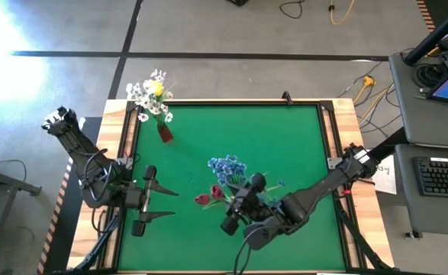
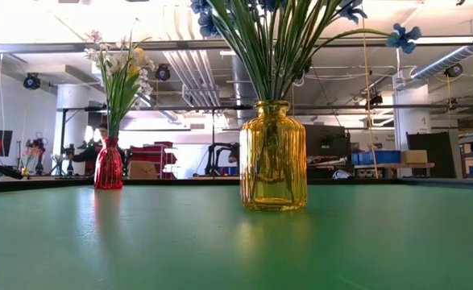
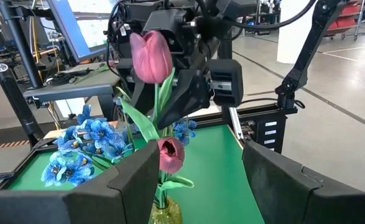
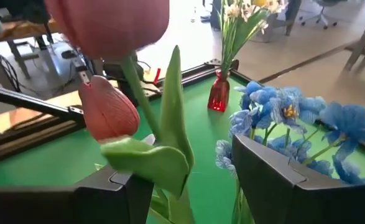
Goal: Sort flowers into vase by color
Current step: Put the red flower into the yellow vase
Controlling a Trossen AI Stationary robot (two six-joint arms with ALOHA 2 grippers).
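A yellow glass vase (image 2: pixel 273 157) stands on the green mat and holds blue flowers (image 1: pixel 227 166) and two red-pink tulips (image 3: pixel 151 56) by their stems. My right gripper (image 4: pixel 188 186) is open at tulip height, with a tulip's stem (image 4: pixel 138 93) and leaf (image 4: pixel 170 143) between its fingers. A red vase (image 1: pixel 165 134) at the far left holds white sprays and a yellow flower (image 1: pixel 156 89). My left gripper (image 1: pixel 166 204) waits open near the mat's left edge, pointing at the yellow vase. My right gripper's fingers stand apart on either side of the tulip's stem and leaf, coming in roughly level from the table's right near side. The leaf (image 4: pixel 151 165) lies close by one finger (image 4: pixel 107 193); I cannot tell whether they touch. The tulip stands upright in the vase.
Black rails (image 1: pixel 124 153) frame the mat. Bare green mat (image 1: pixel 285 137) lies at the far right and between the two vases. A side desk with a keyboard (image 1: pixel 441 176) stands off the table's right.
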